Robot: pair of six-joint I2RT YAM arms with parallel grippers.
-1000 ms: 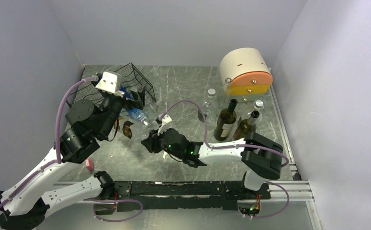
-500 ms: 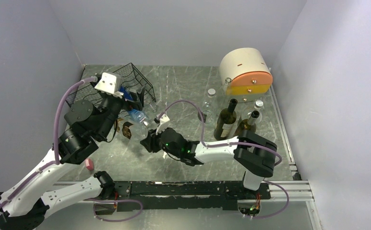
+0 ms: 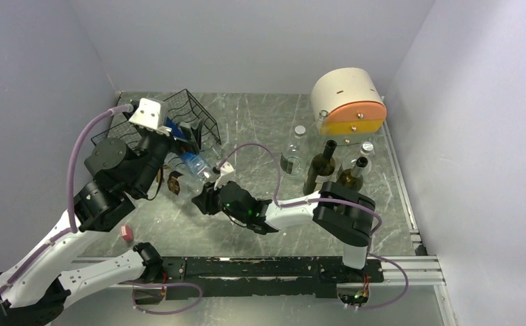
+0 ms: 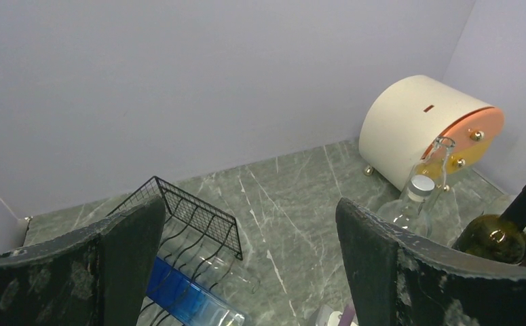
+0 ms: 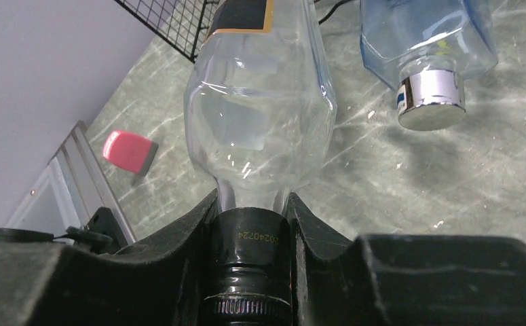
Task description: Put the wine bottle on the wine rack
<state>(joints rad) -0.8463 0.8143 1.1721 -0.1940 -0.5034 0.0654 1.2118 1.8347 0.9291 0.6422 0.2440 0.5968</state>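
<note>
The left arm [image 3: 119, 178] hides part of the wine rack [image 3: 197, 121].

Far right on my counter [image 3: 260, 115] sits a cream-and-orange drum box [image 3: 348, 102]. A pink block [image 3: 127, 233] lies near left. A silver-capped blue square bottle [image 5: 428, 41] lies on its side.

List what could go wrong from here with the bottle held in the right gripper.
1. The right gripper clamps the clear bottle only at its capped neck; the long body may sag or slip out.
2. The blue bottle lies close beside it; a swing could knock it.
3. The left gripper hangs open over the wine rack; the arms might collide there.
</note>
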